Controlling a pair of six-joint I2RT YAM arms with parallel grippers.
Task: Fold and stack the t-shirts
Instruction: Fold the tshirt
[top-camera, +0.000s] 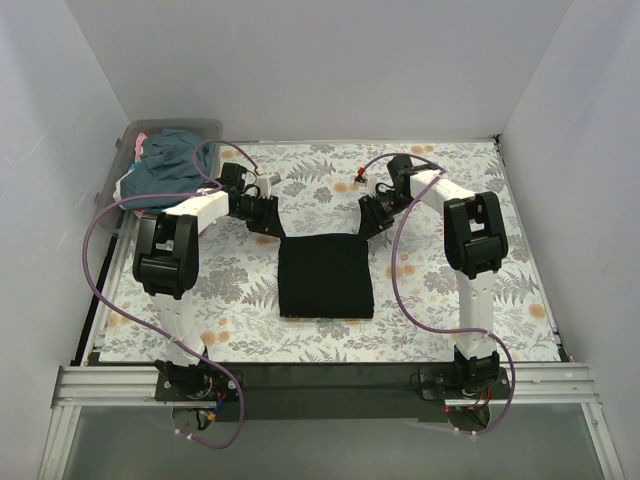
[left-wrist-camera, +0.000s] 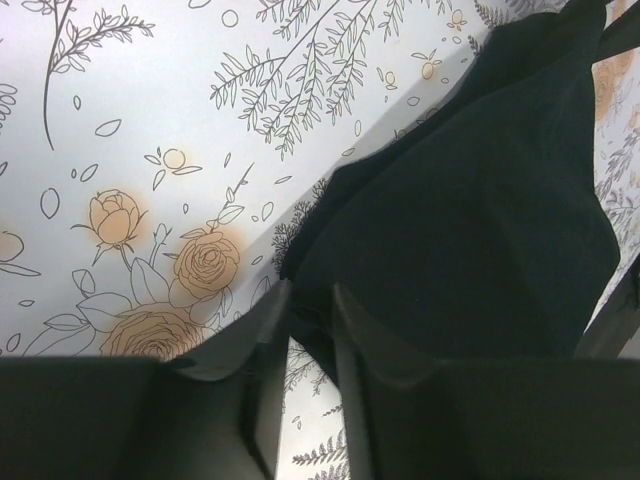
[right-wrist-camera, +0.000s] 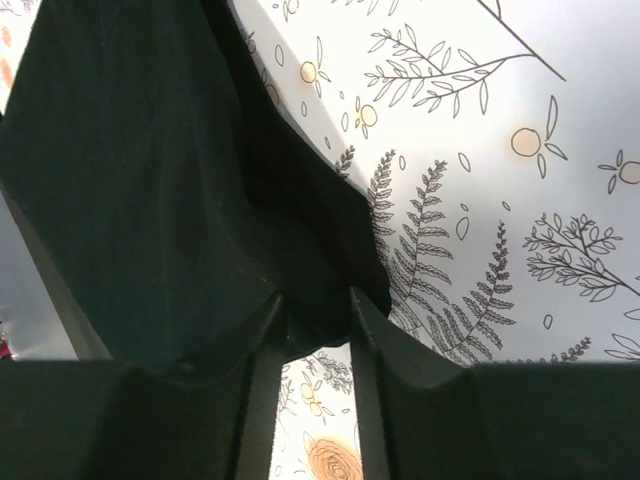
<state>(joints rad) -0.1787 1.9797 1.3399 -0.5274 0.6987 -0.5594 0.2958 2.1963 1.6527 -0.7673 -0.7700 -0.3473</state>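
Observation:
A black t-shirt lies folded into a flat rectangle on the floral table covering, between the arms. My left gripper is at its far left corner and my right gripper is at its far right corner. In the left wrist view the black cloth reaches in between the tips of the left gripper, whose jaws stand slightly apart. In the right wrist view the shirt's corner lies between the parted tips of the right gripper. Slate-blue and teal shirts lie heaped at the back left.
A clear plastic bin at the back left corner holds the heaped shirts, with a bit of pink cloth at its edge. White walls enclose the table on three sides. Purple cables loop beside each arm.

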